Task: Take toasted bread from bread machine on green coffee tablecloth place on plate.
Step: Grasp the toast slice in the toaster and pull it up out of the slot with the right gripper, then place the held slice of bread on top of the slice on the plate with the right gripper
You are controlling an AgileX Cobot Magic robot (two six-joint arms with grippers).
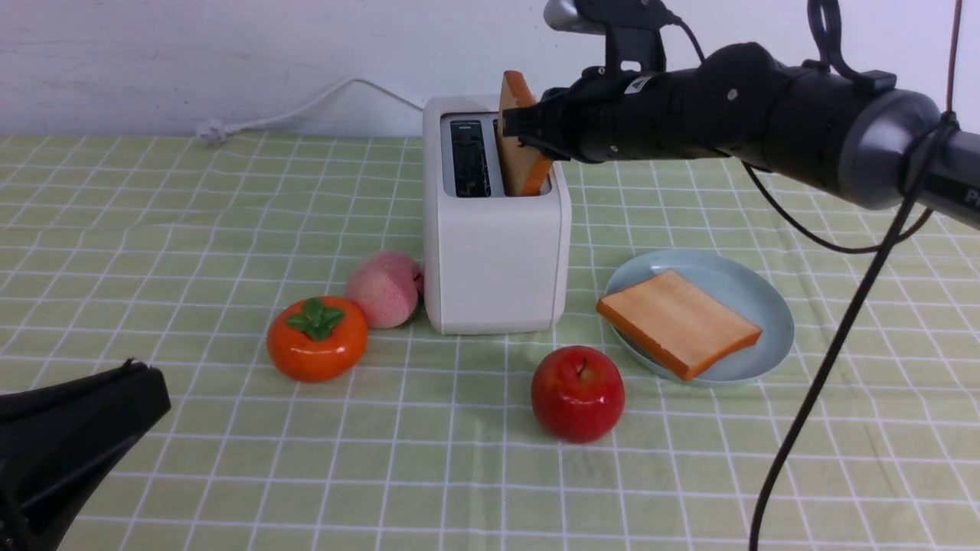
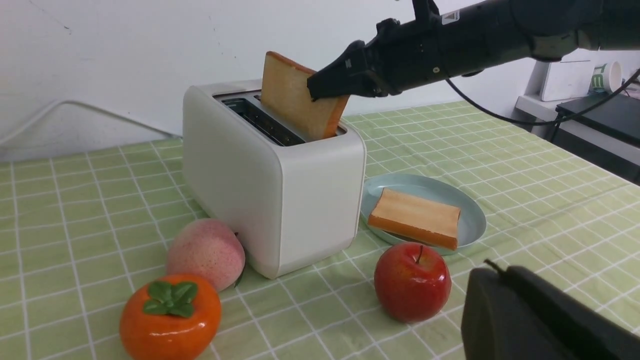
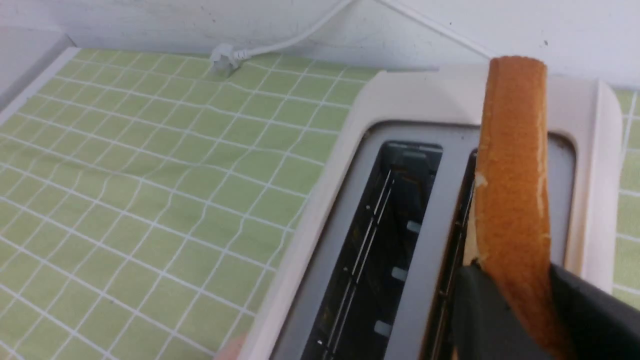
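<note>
At the upper centre of the front view, the right gripper clasps the toasted bread, which stands tilted in the bread machine's right-hand slot. Lift it straight up before swinging towards the plate.

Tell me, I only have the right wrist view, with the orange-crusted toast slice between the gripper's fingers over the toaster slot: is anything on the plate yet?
Observer: Yes, one thick golden-tan toast slice lies flat on the round pale blue-green plate.
Operator: Where is that plate from the toaster?
Observer: It sits on the robot's right of the cream-white boxy toaster, with a strip of cloth between them.
Operator: Anything close to the plate?
Observer: A shiny red apple stands by the plate's near rim, on its toaster side. I cannot tell whether they touch.
</note>
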